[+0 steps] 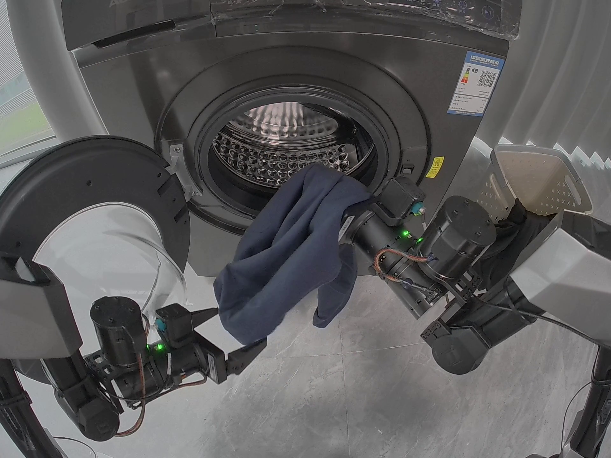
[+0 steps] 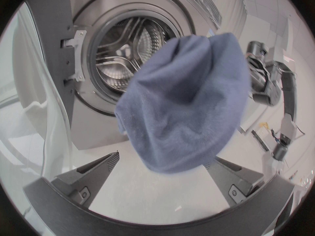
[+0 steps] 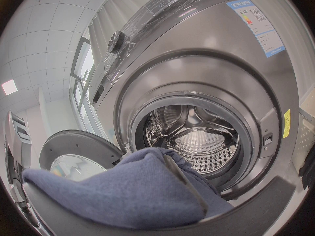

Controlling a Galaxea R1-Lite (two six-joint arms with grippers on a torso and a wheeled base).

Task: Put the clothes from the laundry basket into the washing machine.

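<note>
Head view, laundry corner: holds a dark blue garment (image 1: 286, 249) in the clenched right gripper (image 1: 356, 214), just in front of the lower rim of the washing machine (image 1: 356, 77) opening. Draped from there downward and toward the robot's left, not yet inside the drum (image 1: 280, 141). Left gripper (image 1: 232, 338) poised low under the garment's hanging end, jaws spread wide, nothing grasped; contact with the cloth impossible to tell. From the right wrist, one finger (image 3: 183, 181) pressed across the blue folds. On the left, door (image 1: 89, 198) swung fully open. Just beside the machine on the right, white laundry basket (image 1: 541, 179) with dark clothes (image 1: 509, 224) inside.
</note>
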